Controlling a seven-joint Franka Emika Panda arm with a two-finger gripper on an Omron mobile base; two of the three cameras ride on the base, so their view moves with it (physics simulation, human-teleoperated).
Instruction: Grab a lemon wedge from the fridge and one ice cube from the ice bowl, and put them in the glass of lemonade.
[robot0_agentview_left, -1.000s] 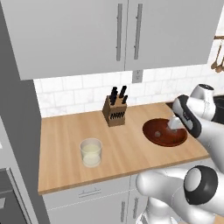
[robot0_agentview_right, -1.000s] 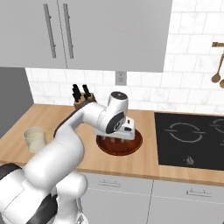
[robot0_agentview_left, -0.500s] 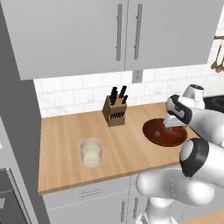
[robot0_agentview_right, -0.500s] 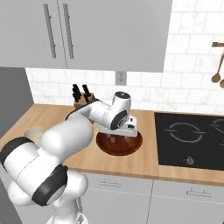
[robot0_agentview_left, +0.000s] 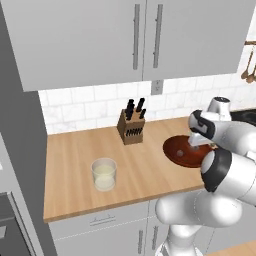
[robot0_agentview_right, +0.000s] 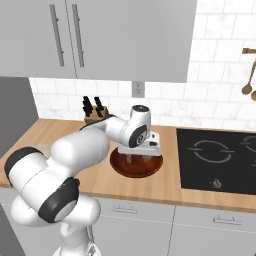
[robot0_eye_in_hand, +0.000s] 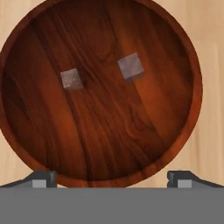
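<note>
The ice bowl (robot0_eye_in_hand: 183, 52) is a wide, shallow reddish-brown wooden dish on the counter, and it holds two small greyish ice cubes (robot0_eye_in_hand: 72, 79) (robot0_eye_in_hand: 131, 67). My gripper (robot0_eye_in_hand: 111, 179) hangs straight over the bowl (robot0_agentview_left: 177, 150) (robot0_agentview_right: 136, 167). It is open, its fingertips (robot0_eye_in_hand: 41, 178) stand wide apart near the bowl's rim, and nothing is between them. Both cubes lie ahead of the tips, untouched. The glass of lemonade (robot0_agentview_left: 104, 174) stands upright well to the left on the counter. The lemon wedge and the fridge are out of view.
A knife block (robot0_agentview_left: 132, 127) (robot0_agentview_right: 94, 114) stands against the tiled wall behind the bowl. A black cooktop (robot0_agentview_right: 217, 157) lies just right of the bowl. Pale grey wall cupboards (robot0_agentview_left: 145, 40) hang overhead. A tall grey panel (robot0_agentview_left: 20, 125) closes the counter's left end.
My elbow has swung forward and up. The hand has stayed over the bowl and sunk slightly toward it. The jaws have stayed open, and the cubes have not moved.
</note>
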